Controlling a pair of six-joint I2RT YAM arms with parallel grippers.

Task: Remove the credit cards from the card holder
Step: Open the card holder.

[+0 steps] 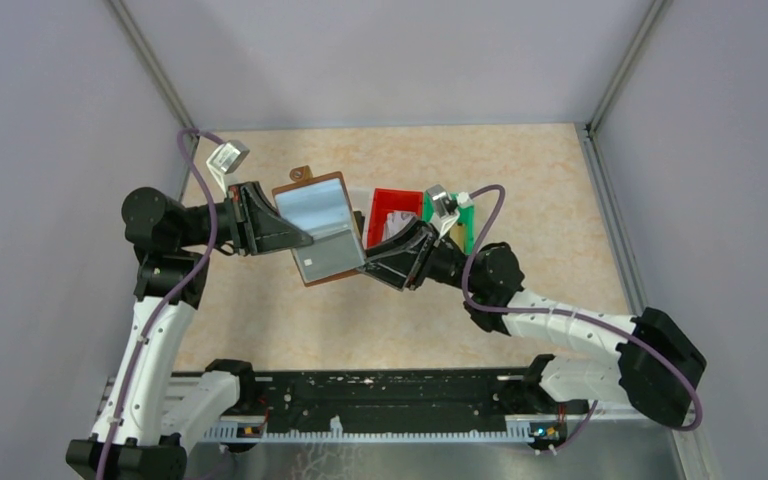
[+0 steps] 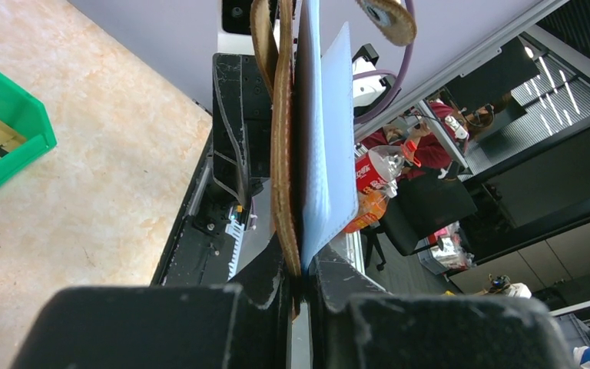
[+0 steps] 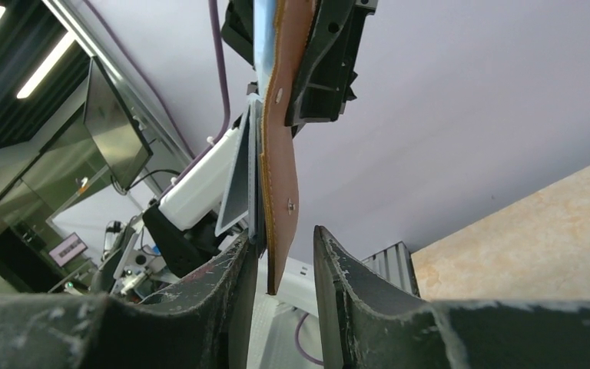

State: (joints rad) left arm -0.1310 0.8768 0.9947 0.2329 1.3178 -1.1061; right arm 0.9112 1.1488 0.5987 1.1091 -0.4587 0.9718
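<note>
Left end effector (image 2: 301, 269) clamps open card holder (image 1: 320, 225) aloft beside red bin (image 1: 392, 205). Right end effector (image 3: 286, 261), jaws apart, straddles holder's lower edge. Best pinch silvery credit card (image 1: 328, 258) alone, pull straight from sleeve (image 2: 326, 131).

We see white shell links and black joints on the left arm (image 1: 150, 340) and right arm (image 1: 560, 325). A purple cable (image 1: 208, 225) trails along each. The left tool (image 1: 305, 238) and right tool (image 1: 372, 250) are matte black, with scuffed fingers (image 3: 369, 307).
</note>
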